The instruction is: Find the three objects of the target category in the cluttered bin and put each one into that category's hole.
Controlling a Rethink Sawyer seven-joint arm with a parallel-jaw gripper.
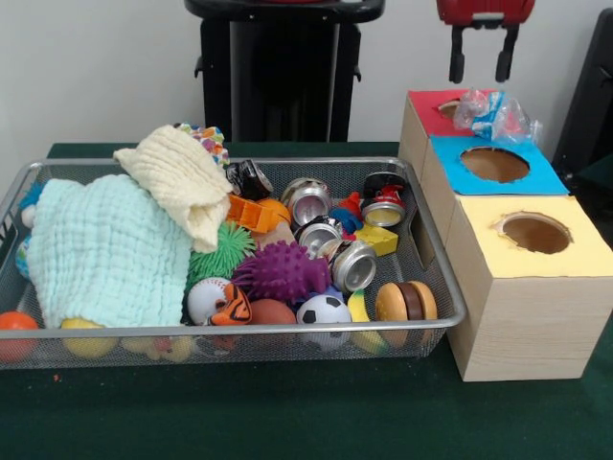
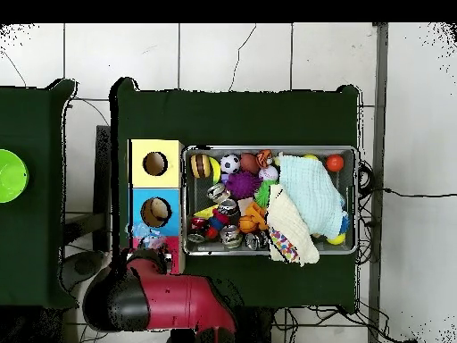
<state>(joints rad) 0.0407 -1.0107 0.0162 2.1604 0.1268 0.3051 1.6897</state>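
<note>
Wire bin (image 1: pixel 450 287) of mixed toys, cans and cloths on green bench (image 1: pixel 287 412); wooden three-hole box (image 1: pixel 522 316) touching its side.

Front edge of bin: toy burger (image 1: pixel 406 302), soccer ball (image 1: pixel 323 310), baseball (image 1: pixel 206 297), orange ball (image 1: pixel 14 331). Centre: purple spiky ball (image 1: pixel 283 271), crushed cans (image 1: pixel 352 265), no legible labels. Pale green cloth (image 1: pixel 105 251) and cream cloth (image 1: pixel 182 182) cover one end. Box tops: yellow (image 1: pixel 536 233), blue (image 1: pixel 495 165), red (image 1: pixel 433 103); crushed clear plastic bottle (image 1: pixel 490 113) lies across red and blue sections. Tool (image 1: pixel 482 62) hangs above red section, fingers parted, holding nothing.
</note>
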